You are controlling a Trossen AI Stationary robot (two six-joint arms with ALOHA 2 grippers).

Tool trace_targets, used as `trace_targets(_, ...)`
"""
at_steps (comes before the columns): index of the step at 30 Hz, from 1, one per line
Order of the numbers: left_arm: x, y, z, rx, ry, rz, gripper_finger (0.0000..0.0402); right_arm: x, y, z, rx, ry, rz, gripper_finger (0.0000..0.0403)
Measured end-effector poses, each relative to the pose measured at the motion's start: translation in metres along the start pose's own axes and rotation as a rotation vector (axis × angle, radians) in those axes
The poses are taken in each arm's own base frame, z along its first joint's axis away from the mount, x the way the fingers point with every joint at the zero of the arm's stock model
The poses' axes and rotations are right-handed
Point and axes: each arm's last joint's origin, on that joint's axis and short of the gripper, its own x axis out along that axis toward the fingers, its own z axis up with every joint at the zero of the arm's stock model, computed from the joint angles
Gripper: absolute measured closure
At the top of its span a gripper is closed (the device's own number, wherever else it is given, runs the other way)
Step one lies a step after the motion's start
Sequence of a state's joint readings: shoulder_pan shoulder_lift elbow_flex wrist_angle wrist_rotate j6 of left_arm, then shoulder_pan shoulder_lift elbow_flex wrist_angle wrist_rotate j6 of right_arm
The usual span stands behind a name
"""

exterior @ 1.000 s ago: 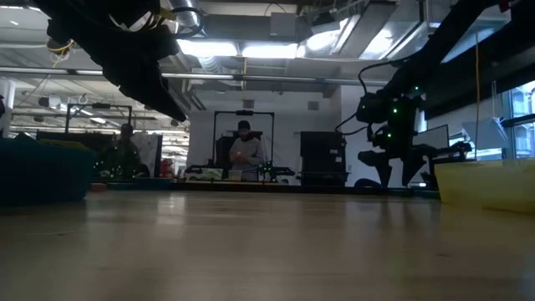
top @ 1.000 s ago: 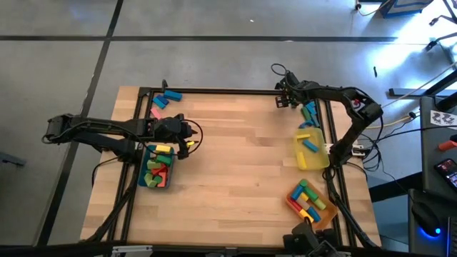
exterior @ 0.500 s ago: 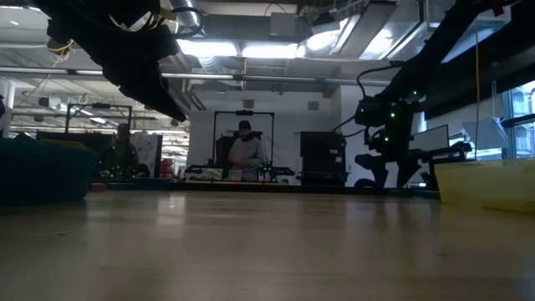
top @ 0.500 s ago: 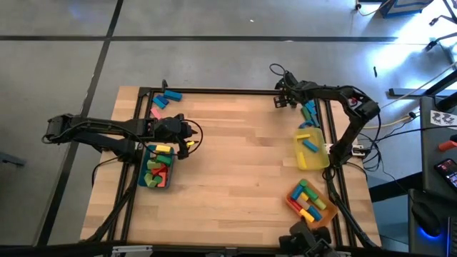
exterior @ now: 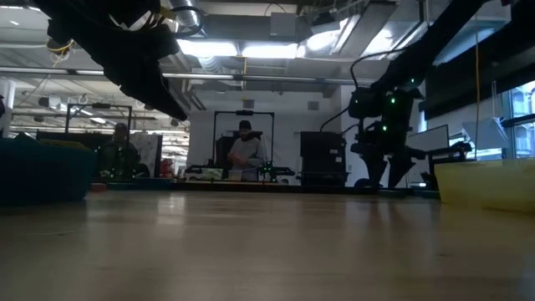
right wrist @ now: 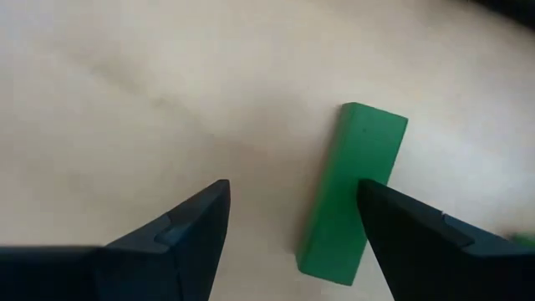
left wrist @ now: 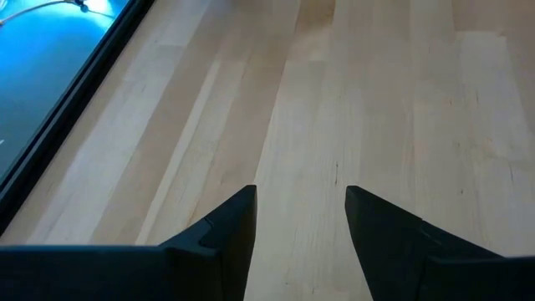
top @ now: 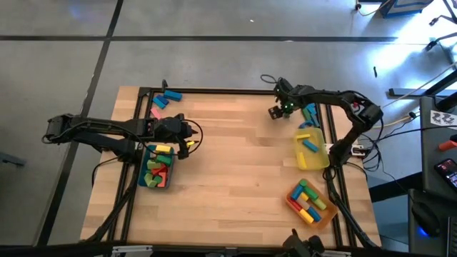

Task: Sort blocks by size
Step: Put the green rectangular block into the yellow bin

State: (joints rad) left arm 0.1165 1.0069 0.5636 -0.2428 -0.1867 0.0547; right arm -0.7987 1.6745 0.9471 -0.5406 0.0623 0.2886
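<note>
Green is the colour of the block [right wrist: 351,192] that lies flat on the wood just past the right hand [right wrist: 292,226]. This hand has its 2 dark fingers [right wrist: 180,230] spread apart and it holds nothing. The green block sits mostly between the 2 fingers, nearer to one. From above, the right hand [top: 280,110] is near the far edge of the worktop [top: 235,164], close to the black frame [top: 214,91].

Next to that arm are some blue blocks [top: 309,113] by the rail. Nearer is a yellow tray [top: 312,151] with a blue block and a yellow block inside. An orange tray [top: 311,203] closer to the front is full of blocks in many colours.

On the other side, the left hand [left wrist: 299,230] is open too and holds nothing. Only bare wood shows between its fingers. From above, the left hand [top: 187,134] hangs just beside a teal tray [top: 158,169] full of red, green and yellow blocks. A few blue and pink blocks [top: 163,101] lie at the far left corner.

Far behind the worktop a person [exterior: 243,149] stands in the room.
</note>
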Motion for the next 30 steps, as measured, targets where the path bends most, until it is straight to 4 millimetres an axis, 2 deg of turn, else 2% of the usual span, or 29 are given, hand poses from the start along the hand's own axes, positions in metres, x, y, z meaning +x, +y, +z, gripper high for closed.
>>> trace_targets(4,0.0,0.0,0.0,-0.002,0.0,0.0,0.0233,-0.016,0.002,0.0,0.019,-0.041,0.007,0.0139)
trace_targets(9,0.0,0.0,0.0,0.0,0.001,0.0,0.0233,-0.018,-0.006,-0.004,0.031,-0.016,-0.099,0.0139)
trace_targets(19,0.0,0.0,0.0,-0.002,0.003,0.0,0.0233,0.009,-0.008,-0.012,0.051,0.07,-0.059,0.0139)
trace_targets(24,0.0,0.0,0.0,-0.002,0.003,0.0,0.0233,0.014,-0.007,-0.011,0.05,0.077,-0.052,0.0142)
trace_targets(30,0.0,0.0,0.0,-0.002,0.003,0.0,0.0233,0.015,-0.007,-0.011,0.043,0.083,-0.047,0.0189)
